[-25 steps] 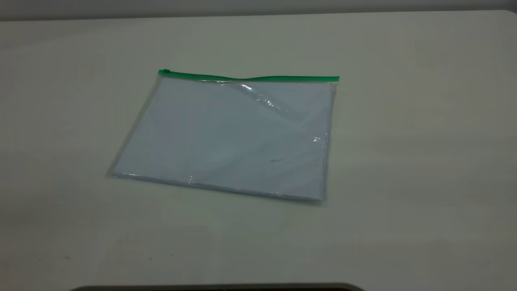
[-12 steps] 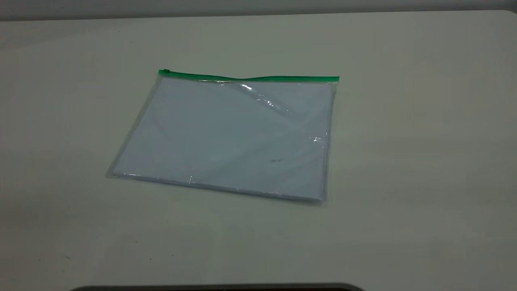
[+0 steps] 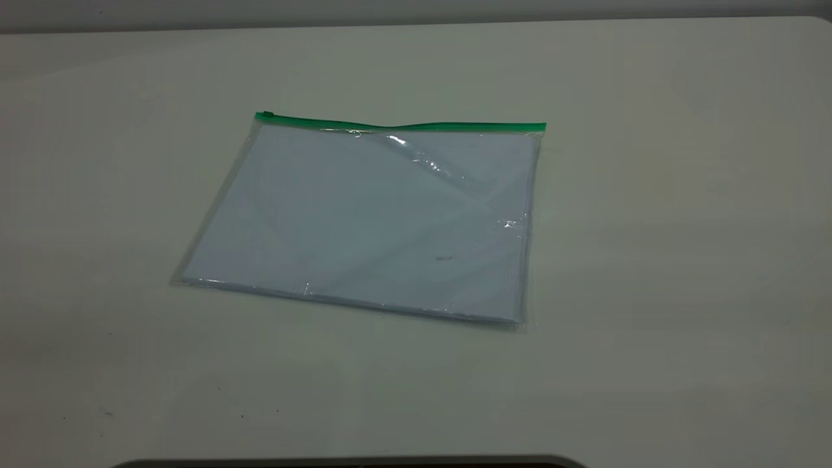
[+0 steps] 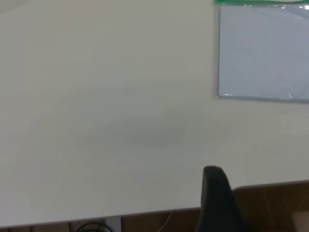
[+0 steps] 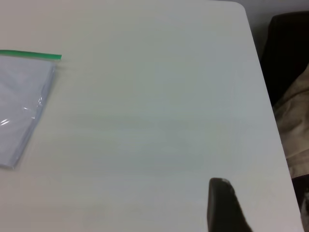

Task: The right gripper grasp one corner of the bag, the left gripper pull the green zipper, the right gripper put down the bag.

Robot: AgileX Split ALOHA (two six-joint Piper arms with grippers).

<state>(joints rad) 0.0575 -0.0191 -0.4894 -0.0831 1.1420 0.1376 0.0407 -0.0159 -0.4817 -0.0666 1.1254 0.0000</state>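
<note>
The bag [image 3: 364,221] lies flat on the tabletop [image 3: 650,260], slightly left of centre in the exterior view, with nothing touching it. Pale bluish-white sheets [image 3: 338,214] show through the clear plastic, which carries a diagonal crease and bright glints near its upper middle. The zipper [image 3: 403,125] forms the far long edge of the bag, running straight from one far corner to the other with a slight dip near its midpoint. The slider [image 3: 264,115] sits at the zipper's left end, at the bag's far left corner. The near edge of the bag runs obliquely, its right corner lying closer to the camera than its left. A dark curved rim [image 3: 351,462] crosses the bottom of the exterior view.

Neither arm appears in the exterior view. In the left wrist view, one dark finger [image 4: 217,200] of the left claw stands over the tabletop's edge, well apart from the bag's corner [image 4: 263,50]; only this single finger is visible, so whether the left claw is wide or narrow cannot be told. In the right wrist view, one dark finger [image 5: 223,205] of the right claw stands over bare tabletop, well apart from the bag's end [image 5: 24,104] and the zipper's end [image 5: 31,55]; again only one finger shows, so the right claw's state cannot be told.
</note>
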